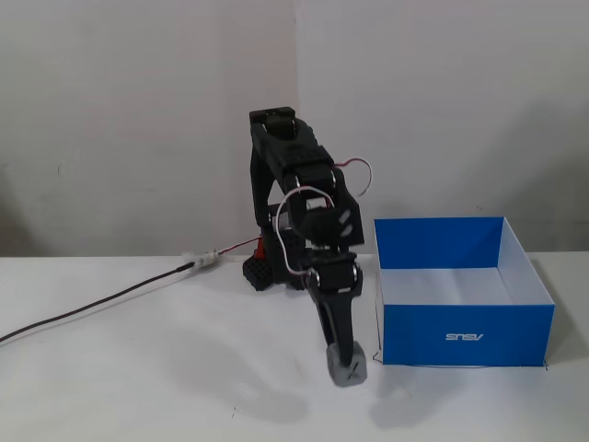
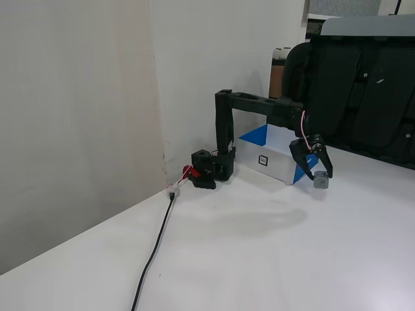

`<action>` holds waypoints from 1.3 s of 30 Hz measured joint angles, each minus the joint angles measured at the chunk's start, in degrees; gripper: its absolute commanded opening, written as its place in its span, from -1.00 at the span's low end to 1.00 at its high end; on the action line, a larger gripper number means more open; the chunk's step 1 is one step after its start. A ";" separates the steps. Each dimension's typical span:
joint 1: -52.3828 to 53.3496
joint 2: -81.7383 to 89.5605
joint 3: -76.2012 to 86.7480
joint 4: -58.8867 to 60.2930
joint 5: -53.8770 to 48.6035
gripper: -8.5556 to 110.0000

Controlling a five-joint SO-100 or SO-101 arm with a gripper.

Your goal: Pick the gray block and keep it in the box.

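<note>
The gray block (image 1: 351, 371), a small light-gray cube with an X on its front face, hangs between the fingers of my black gripper (image 1: 346, 362). The gripper is shut on it and holds it a little above the white table, with its shadow below. The block sits just left of the front left corner of the box (image 1: 467, 335). The box is blue-walled, white inside, with an upside-down ASUS logo, and nothing shows inside it. In the other fixed view the gripper (image 2: 319, 177) holds the block (image 2: 321, 183) in front of the box (image 2: 266, 159).
The arm's base (image 1: 262, 273) stands at the wall behind, and it also shows in the other fixed view (image 2: 204, 170). A black cable (image 1: 92, 308) runs left from it across the table. Black chairs (image 2: 363, 84) stand beyond the table's far side.
</note>
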 measured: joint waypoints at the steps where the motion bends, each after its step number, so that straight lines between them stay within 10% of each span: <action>1: -1.05 3.34 2.55 -1.23 0.00 -0.85; 22: -38.32 51.42 33.75 -3.87 -7.56 -0.78; 25: -36.30 51.42 34.19 -4.31 -7.47 -0.34; 30: -32.52 54.93 35.60 -5.98 -7.12 -0.43; 32: -31.90 56.87 35.60 -5.98 -7.56 -0.84; 39: -13.89 57.83 34.98 -7.29 -5.63 -0.85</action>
